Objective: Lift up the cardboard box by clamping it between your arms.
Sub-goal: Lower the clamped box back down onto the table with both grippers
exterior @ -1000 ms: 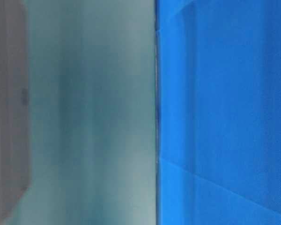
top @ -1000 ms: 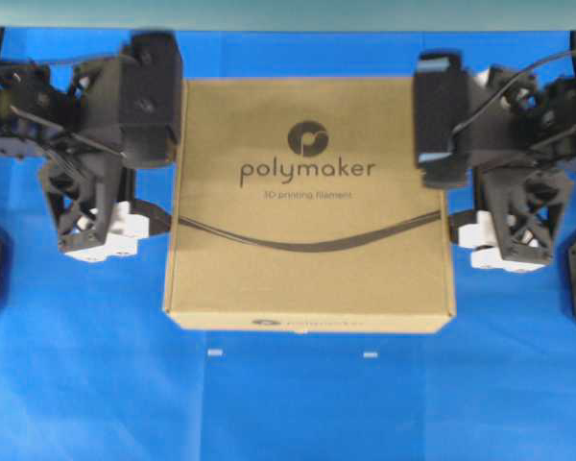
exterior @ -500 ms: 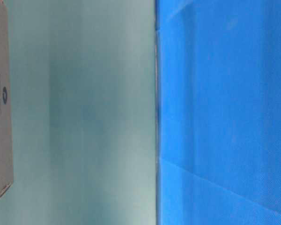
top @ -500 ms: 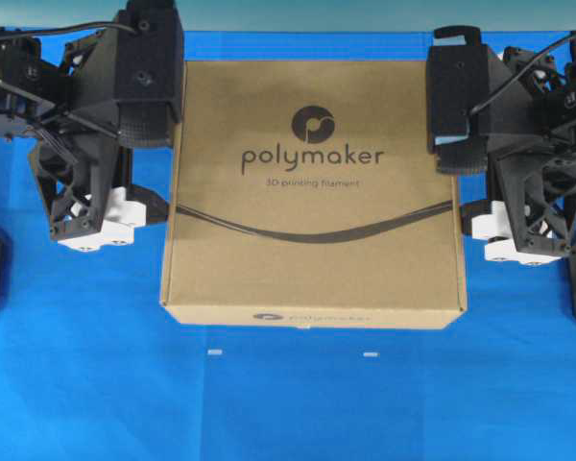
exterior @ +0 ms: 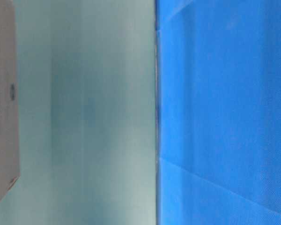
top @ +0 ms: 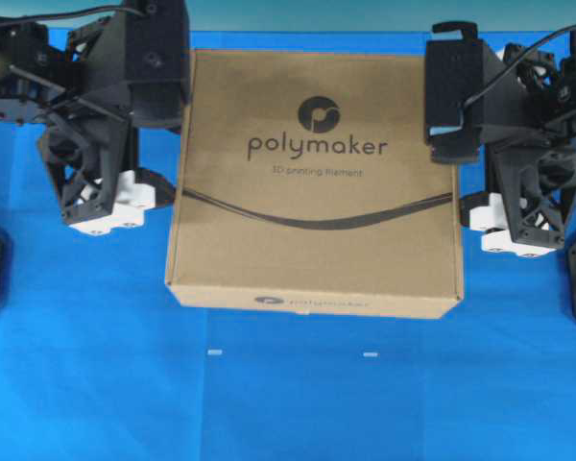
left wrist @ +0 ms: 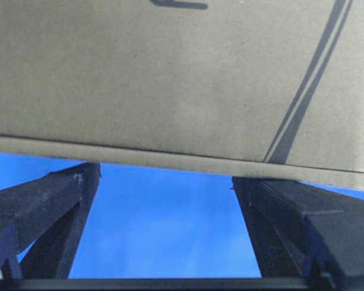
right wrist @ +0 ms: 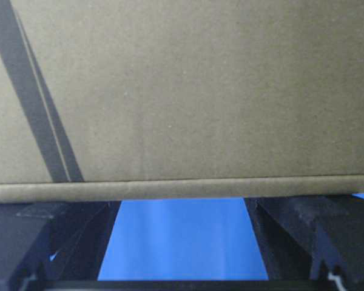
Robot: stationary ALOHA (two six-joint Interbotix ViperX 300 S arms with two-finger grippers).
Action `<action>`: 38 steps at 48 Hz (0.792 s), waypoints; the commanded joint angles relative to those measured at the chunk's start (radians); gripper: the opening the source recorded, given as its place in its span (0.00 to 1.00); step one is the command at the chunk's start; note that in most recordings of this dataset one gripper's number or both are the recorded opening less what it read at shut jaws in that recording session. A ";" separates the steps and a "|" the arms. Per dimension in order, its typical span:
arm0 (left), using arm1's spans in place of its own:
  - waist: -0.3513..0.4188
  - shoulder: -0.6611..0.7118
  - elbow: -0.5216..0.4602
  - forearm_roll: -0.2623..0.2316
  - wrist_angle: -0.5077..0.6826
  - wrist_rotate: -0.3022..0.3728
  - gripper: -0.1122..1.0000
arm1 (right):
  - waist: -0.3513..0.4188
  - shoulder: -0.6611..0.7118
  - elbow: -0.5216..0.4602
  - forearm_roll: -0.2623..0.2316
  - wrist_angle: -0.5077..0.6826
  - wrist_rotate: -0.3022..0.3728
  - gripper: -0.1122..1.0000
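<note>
The cardboard box (left wrist: 170,79) is filling the upper part of the view, its edge lying across the two spread black fingers (left wrist: 42,212) of the left end effector (left wrist: 170,182), with blue counter (left wrist: 164,224) showing between them.

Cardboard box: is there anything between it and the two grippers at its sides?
Nothing visible. The cardboard box sits directly against the left gripper and right gripper, jaws open, only blue cloth below.

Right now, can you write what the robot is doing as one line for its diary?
phase: lift | cardboard box: clamped between both arms, off the blue cloth | left gripper: open, under box edge | right gripper: open, under box edge
</note>
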 commanded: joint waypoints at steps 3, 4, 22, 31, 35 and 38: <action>0.008 0.021 0.043 -0.003 -0.092 -0.011 0.87 | -0.014 0.014 0.051 0.006 -0.126 0.002 1.00; 0.008 0.021 0.057 -0.003 -0.104 -0.011 0.87 | -0.015 0.012 0.063 0.006 -0.141 0.002 1.00; 0.009 0.035 0.249 -0.003 -0.288 -0.014 0.87 | -0.029 0.009 0.290 0.006 -0.419 -0.006 1.00; 0.011 0.049 0.311 -0.003 -0.354 -0.014 0.87 | -0.029 0.026 0.373 0.006 -0.541 -0.006 1.00; 0.011 0.063 0.351 -0.003 -0.390 -0.015 0.87 | -0.029 0.041 0.397 0.006 -0.580 -0.008 1.00; 0.011 0.075 0.376 -0.003 -0.414 -0.017 0.87 | -0.029 0.058 0.417 0.005 -0.611 -0.008 1.00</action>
